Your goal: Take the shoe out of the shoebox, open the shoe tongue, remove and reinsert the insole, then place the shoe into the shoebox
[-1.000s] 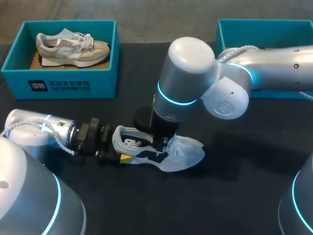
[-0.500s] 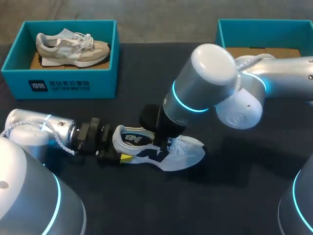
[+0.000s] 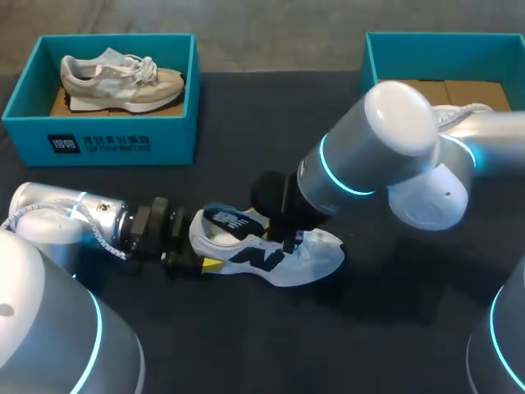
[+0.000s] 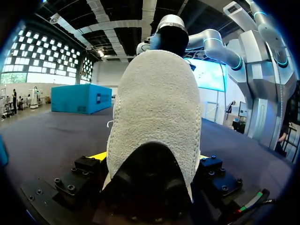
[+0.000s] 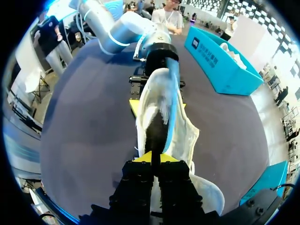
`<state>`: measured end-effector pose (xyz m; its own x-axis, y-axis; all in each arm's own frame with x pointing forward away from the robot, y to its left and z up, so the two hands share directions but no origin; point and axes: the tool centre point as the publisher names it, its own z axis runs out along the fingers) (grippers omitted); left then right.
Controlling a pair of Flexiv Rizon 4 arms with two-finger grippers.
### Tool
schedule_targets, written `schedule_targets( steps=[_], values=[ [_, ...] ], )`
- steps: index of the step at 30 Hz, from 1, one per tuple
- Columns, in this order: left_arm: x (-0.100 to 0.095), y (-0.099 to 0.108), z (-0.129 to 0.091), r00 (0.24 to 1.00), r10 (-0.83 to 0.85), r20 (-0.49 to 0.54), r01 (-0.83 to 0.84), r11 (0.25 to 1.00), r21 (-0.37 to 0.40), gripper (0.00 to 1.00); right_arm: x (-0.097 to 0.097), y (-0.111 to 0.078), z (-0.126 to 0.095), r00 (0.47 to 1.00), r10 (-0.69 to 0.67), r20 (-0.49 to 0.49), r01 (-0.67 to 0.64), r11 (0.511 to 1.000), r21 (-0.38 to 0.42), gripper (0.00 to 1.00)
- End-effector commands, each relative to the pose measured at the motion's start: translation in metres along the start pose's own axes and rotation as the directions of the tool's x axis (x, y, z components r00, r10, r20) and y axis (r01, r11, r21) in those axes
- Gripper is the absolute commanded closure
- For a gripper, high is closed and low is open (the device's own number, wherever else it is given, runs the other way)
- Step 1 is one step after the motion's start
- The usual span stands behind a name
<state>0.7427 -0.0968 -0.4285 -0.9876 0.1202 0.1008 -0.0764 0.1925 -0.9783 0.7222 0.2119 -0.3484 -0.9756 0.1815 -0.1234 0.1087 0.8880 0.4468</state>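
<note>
Since a second ago your right arm has swung its big elbow out toward its own side, and the insole [image 3: 232,218] has come up with it: it lay flat inside the shoe [image 3: 303,254] and now stands tilted out of the shoe's heel opening. The shoe rests upright on its sole on the matte black table [image 3: 246,345]. It is a low white trainer with a soft, rumpled fabric toe and dark navy side panels. At the shoe's heel, your left gripper [image 3: 201,258] lies low along the table and is clamped on the shoe, one yellow-tipped finger on each side. In the left wrist view the heel fills the space between the fingers, with a nubbly, towelling-like white collar over a smooth black heel patch. Over the shoe's middle, your right gripper [image 5: 152,158] has its fingers pinched together on the front end of the insole. The insole is a thin, flexible strip, dark on top with a blue edge, arching away toward the shoe's heel. Well beyond the shoe on the left arm's side stands a teal cardboard shoebox [image 3: 123,144] holding a beige trainer [image 3: 123,78] with white laces. Well beyond the shoe on the right arm's side is a second teal shoebox [image 3: 443,53] with a bare brown cardboard floor.
</note>
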Motion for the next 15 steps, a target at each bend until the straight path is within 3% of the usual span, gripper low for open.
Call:
schedule_targets(
  steps=[1, 4, 7, 9, 15],
  values=[
    [-0.002, 0.003, 0.001, 1.0, 0.0, 0.003, 0.0, 1.0, 0.0, 1.0, -0.001, -0.001, 0.001, 1.0, -0.01, -0.017, 0.01, 1.0, 0.008, 1.0],
    [-0.002, 0.003, 0.001, 1.0, 0.0, 0.003, 0.0, 1.0, 0.0, 1.0, -0.001, 0.001, 0.003, 1.0, -0.013, -0.028, 0.014, 1.0, 0.023, 1.0],
    [-0.002, 0.003, 0.001, 1.0, 0.0, 0.003, 0.0, 1.0, 0.0, 1.0, -0.002, 0.004, 0.004, 0.999, -0.021, -0.037, 0.022, 0.999, 0.039, 0.74],
    [-0.002, 0.003, 0.001, 1.0, 0.0, 0.003, 0.0, 1.0, 0.0, 1.0, -0.002, 0.007, 0.004, 0.999, -0.027, -0.038, 0.028, 0.999, 0.044, 0.64],
    [-0.002, 0.003, 0.001, 1.0, 0.0, 0.003, 0.0, 1.0, 0.0, 1.0, -0.003, 0.014, -0.002, 0.998, -0.047, -0.034, 0.048, 0.997, 0.054, 0.66]
  ],
)
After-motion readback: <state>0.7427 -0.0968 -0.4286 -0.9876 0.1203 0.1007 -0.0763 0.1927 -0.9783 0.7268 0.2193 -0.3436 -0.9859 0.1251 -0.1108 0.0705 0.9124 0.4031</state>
